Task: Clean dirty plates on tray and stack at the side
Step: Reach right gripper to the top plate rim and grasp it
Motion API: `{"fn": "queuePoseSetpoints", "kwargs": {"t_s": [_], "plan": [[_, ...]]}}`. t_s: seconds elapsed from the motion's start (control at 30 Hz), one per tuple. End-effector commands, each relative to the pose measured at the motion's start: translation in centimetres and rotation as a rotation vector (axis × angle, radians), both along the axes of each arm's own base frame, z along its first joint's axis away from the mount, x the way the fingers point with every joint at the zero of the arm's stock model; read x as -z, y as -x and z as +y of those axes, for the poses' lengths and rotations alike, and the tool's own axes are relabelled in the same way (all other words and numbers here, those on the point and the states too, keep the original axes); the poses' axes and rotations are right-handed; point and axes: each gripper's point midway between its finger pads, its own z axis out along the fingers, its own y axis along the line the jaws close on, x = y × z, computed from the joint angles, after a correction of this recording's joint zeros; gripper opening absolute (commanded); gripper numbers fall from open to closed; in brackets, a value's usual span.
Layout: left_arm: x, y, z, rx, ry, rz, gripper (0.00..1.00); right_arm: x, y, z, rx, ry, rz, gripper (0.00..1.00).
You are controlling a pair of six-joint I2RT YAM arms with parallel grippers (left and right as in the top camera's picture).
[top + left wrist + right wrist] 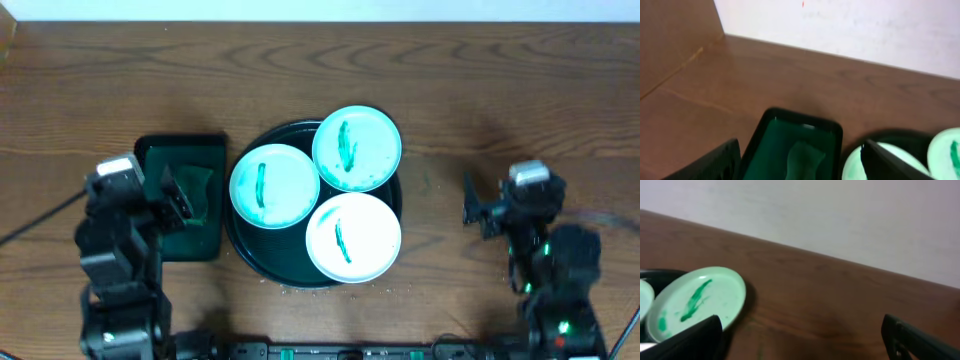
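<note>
Three white plates, each with a green smear, lie on the round black tray (250,250): a left plate (273,187), a back plate (357,148) and a front plate (353,237). My left gripper (178,197) is open and empty above the small rectangular green tray (182,150), left of the round tray. In the left wrist view the gripper (800,160) frames that tray (790,145) and a plate edge (852,165). My right gripper (478,211) is open and empty over bare table, right of the round tray. In the right wrist view the gripper (800,340) sees the back plate (697,300).
A green cloth (192,190) lies in the rectangular tray; it also shows in the left wrist view (802,160). Small crumbs lie on the wooden table (420,60) in front of the round tray. A wall stands behind the table (840,215).
</note>
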Motion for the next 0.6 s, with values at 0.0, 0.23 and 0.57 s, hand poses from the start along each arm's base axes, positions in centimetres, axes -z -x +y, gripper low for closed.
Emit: {"fn": "queuePoseSetpoints", "kwargs": {"t_s": [0.0, 0.23, 0.57], "plan": [[-2.2, -0.9, 0.2, -0.010, 0.021, 0.076, 0.78, -1.7, -3.0, 1.3, -0.063, -0.042, 0.137, 0.99], [-1.4, -3.7, 0.7, -0.011, 0.062, 0.342, 0.78, -1.5, -7.8, 4.7, -0.219, -0.129, 0.502, 0.99], [6.0, -7.9, 1.1, 0.008, 0.105, 0.556, 0.78, 1.0, -9.7, 9.5, -0.366, -0.461, 0.716, 0.95]]}}
